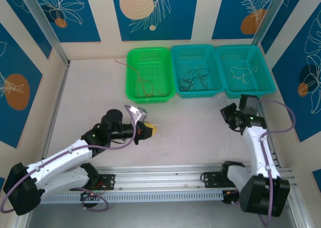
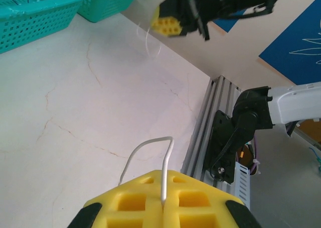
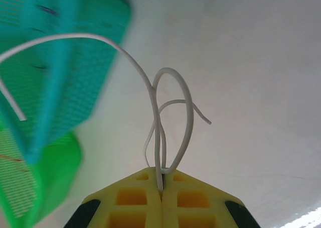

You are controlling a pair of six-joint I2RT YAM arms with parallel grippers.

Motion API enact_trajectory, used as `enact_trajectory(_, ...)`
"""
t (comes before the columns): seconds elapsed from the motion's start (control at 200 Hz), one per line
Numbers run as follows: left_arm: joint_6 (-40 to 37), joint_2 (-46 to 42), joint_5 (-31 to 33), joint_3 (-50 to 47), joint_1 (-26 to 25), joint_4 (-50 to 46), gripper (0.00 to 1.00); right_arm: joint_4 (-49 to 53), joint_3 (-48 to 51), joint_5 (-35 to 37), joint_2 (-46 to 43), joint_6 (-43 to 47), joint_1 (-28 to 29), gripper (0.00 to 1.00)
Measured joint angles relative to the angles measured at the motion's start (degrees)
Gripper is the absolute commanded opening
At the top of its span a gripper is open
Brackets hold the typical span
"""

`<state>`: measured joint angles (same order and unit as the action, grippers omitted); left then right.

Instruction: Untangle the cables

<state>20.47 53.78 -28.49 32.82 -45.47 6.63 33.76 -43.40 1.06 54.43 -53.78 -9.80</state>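
White cable (image 2: 150, 143): clamped in closed left gripper (image 2: 163, 188), above worktop (image 2: 90, 102). Looped white cables (image 3: 173, 75): clamped in closed right gripper (image 3: 161, 180). Risk: thin strands may slip free; a hard pull may tighten loops into a knot.

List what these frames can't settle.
Left wrist view: white cable in left pincer, its ends hidden by the pads.
Right wrist view: teal basket and green basket blurred; contents unreadable.
Top view: strands held by right pincer too small to see.
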Motion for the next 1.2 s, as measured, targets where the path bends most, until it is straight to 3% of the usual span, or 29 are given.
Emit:
enact_trajectory(0.22, 0.00, 0.00, -0.02, 0.02, 0.00, 0.00, 0.00, -0.26, -13.70, 0.44, 2.97, -1.14, -2.25, 0.00)
enact_trajectory(0.57, 0.02, -2.12, -0.02, 0.35, 0.00, -0.17, 0.00, -4.66, -38.05, 3.72, 32.85, -2.32, -8.20, 0.00)
enact_trajectory(0.605, 0.02, -2.21, -0.02, 0.42, 0.00, -0.20, 0.00, -4.52, -41.38, 4.28, 36.46, -2.29, -8.41, 0.09)
enact_trajectory(0.67, 0.02, -2.21, 0.00, 0.55, 0.00, -0.24, 0.00, -4.26, -48.30, 5.03, 43.76, -2.05, -8.63, 0.57)
enact_trajectory(0.71, 0.00, -2.10, 0.00, 0.68, 0.00, -0.35, 0.00, -3.26, -53.31, 5.38, 48.61, -1.90, -8.68, 0.68)
enact_trajectory(0.83, 0.00, -1.16, 0.07, 1.99, 0.00, -1.57, 0.00, 1.88, -67.47, 5.55, 62.27, -1.03, -9.35, 0.70)
enact_trajectory(0.93, 0.00, -0.90, 0.61, 2.49, 0.00, -1.68, 0.00, 4.85, -69.22, 4.39, 66.10, -0.59, -10.12, 0.71)
enact_trajectory(1.08, -0.02, -0.22, 1.29, 2.60, -0.04, -1.68, 0.00, 5.11, -65.00, 2.75, 63.47, 2.08, -10.47, 0.70)
enact_trajectory(1.195, -0.04, 2.14, 1.95, 3.91, -0.04, -1.90, 0.00, 0.39, -50.12, 0.92, 52.37, 3.78, -9.42, 0.70)
